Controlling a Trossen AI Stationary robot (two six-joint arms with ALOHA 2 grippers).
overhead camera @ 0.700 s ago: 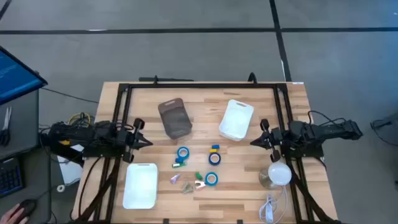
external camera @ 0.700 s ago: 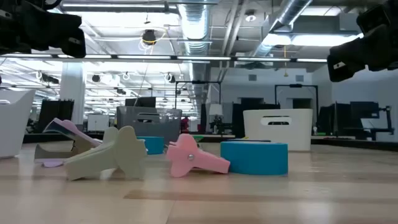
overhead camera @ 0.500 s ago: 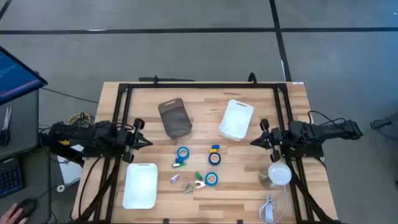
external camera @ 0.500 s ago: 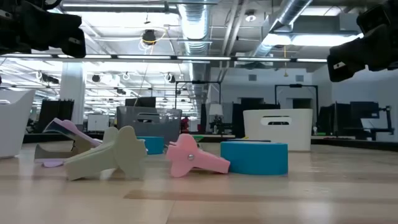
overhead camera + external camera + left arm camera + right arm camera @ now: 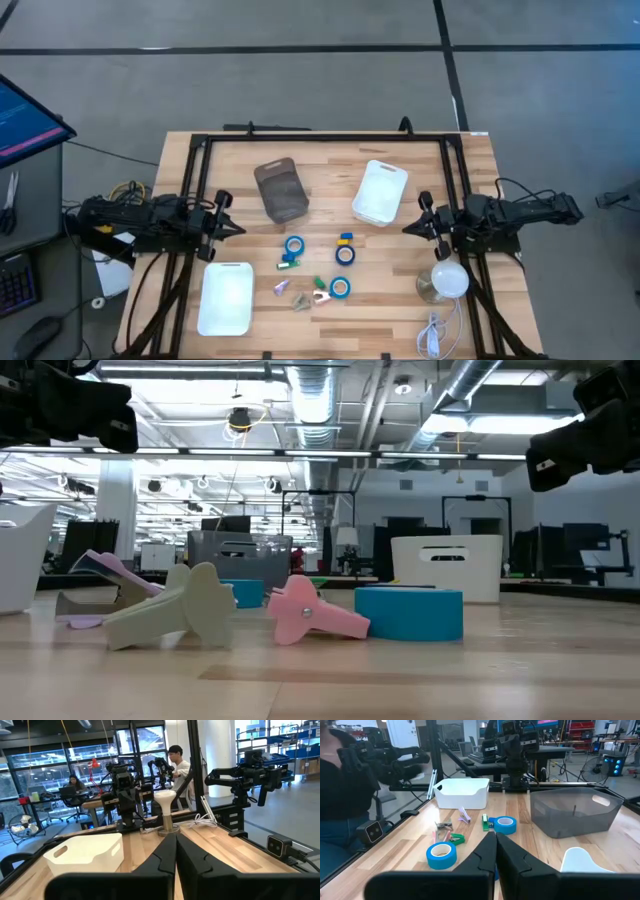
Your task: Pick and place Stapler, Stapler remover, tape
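Three blue tape rolls [image 5: 294, 245] [image 5: 345, 255] [image 5: 340, 288] lie flat on the wooden table's middle. Among them lie small coloured pieces: a green one [image 5: 288, 264], a purple one [image 5: 282, 288] and a pale claw-shaped stapler remover [image 5: 320, 296]. The low view shows a pink stapler remover [image 5: 310, 610] and a beige one [image 5: 180, 608] lying on their sides, beside a tape roll [image 5: 408, 612]. My left gripper [image 5: 240, 228] hovers shut at the table's left, pointing level at the middle. My right gripper [image 5: 405, 228] hovers shut at the right, facing it. Neither holds anything.
A grey see-through bin [image 5: 280, 190] and a white bin [image 5: 380, 192] stand toward the far side, and another white bin [image 5: 226, 298] at the near left. A white lamp-like object [image 5: 447, 280] and a cable [image 5: 432, 335] sit near the right corner. People show in the room behind.
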